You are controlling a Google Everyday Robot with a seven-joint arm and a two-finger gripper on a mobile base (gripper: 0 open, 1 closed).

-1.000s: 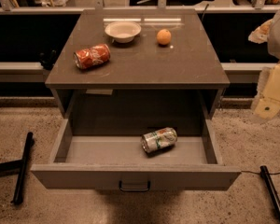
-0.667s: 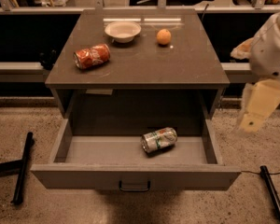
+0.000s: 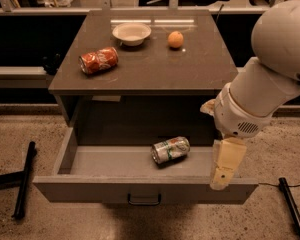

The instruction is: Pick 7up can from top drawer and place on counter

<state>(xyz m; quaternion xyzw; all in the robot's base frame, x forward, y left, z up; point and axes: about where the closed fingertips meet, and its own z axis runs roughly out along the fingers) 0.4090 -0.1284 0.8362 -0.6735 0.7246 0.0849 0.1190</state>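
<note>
The 7up can (image 3: 170,149) lies on its side inside the open top drawer (image 3: 140,189), right of the drawer's middle, shiny end toward the left front. The drawer is pulled out, with a small dark handle at the centre of its front panel. The counter (image 3: 145,64) is the glossy grey-brown top above it. My gripper (image 3: 224,170) hangs from the big white arm (image 3: 270,69) at the right, pointing down over the drawer's right front corner, a short way right of the can and apart from it.
On the counter lie a red-orange cola can (image 3: 98,60) on its side, a white bowl (image 3: 132,33) and an orange (image 3: 175,39). Dark poles lie on the speckled floor at the left (image 3: 24,179) and right (image 3: 291,204). A pale grey railing runs behind the cabinet.
My arm has swung in from the right edge and down, bringing the gripper over the drawer's right front corner. The cans, bowl and orange have not moved.
</note>
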